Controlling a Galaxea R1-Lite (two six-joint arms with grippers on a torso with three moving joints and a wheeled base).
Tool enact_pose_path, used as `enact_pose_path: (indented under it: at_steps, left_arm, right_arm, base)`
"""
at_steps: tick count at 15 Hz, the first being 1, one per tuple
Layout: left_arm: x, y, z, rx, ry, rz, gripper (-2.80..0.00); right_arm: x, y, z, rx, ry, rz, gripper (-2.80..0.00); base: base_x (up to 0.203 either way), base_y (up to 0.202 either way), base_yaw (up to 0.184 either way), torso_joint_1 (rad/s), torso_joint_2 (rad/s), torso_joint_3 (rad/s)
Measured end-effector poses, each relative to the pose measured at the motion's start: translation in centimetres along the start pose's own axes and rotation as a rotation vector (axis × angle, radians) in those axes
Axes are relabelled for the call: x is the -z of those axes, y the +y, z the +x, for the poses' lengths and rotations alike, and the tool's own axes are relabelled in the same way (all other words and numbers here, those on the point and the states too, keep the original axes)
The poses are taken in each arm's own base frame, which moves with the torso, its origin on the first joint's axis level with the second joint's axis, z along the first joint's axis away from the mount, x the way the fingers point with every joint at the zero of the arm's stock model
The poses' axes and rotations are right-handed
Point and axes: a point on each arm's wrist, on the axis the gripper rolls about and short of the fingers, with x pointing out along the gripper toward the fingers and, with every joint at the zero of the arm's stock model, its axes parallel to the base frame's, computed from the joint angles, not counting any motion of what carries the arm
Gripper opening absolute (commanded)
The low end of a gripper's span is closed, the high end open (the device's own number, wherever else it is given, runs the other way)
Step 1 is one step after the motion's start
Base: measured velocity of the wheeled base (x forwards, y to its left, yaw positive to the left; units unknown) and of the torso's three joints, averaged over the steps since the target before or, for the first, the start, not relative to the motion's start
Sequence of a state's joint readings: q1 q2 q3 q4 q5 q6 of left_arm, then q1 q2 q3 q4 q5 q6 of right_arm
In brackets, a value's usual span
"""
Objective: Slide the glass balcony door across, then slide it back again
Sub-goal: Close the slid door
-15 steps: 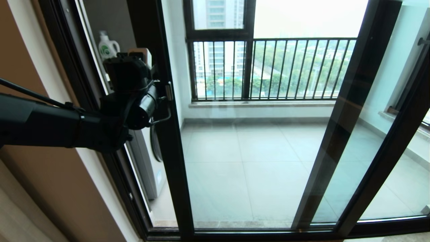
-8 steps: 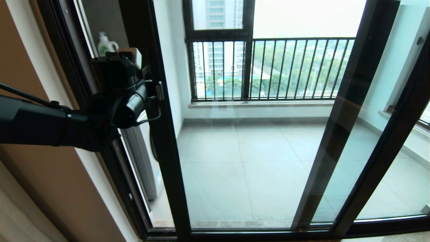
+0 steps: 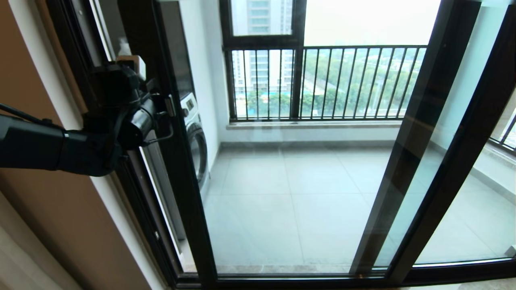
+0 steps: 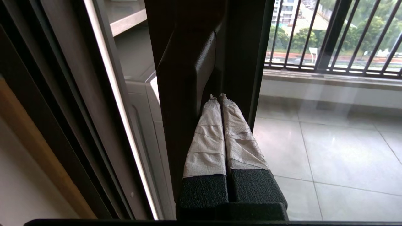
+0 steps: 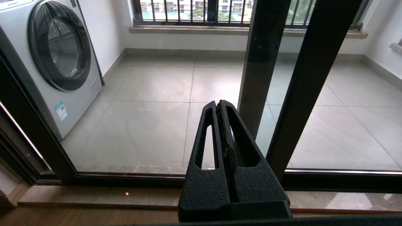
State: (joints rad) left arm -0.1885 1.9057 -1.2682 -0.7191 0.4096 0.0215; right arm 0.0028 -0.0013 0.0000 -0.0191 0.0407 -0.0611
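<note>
The left claw [image 4: 219, 98], its wrapped fingers [image 4: 207, 138] pressed together, is pushing against the latch handle [image 4: 188, 72] on the left upright of the glass balcony door [image 3: 282, 181], which is standing close to the left jamb. The tips could be slipping off the handle's smooth edge if the angle shifts. The right claw [image 5: 219, 105] is hanging pressed together, idle, near the sill. The washing machine's [image 5: 56, 59] blue sticker is unreadable.
</note>
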Motion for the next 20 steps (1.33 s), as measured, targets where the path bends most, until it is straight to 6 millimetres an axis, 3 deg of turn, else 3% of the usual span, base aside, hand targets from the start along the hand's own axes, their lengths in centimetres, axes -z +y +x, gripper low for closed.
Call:
enact_pose_path:
  at_steps: [8,20]
  left_arm:
    - [-0.5,3.8,0.9,-0.041,-0.011,0.005,-2.8]
    - [0.7,9.0,2.2,-0.093,0.005,0.02,-2.8]
  right_arm:
    - [0.0,0.0,0.0,0.0,0.0,0.0,-2.8]
    - [0.0,0.0,0.0,0.0,0.0,0.0,-2.8]
  base:
    - [0.0,0.0,0.0,0.0,0.0,0.0]
    - [0.0,0.0,0.0,0.0,0.0,0.0]
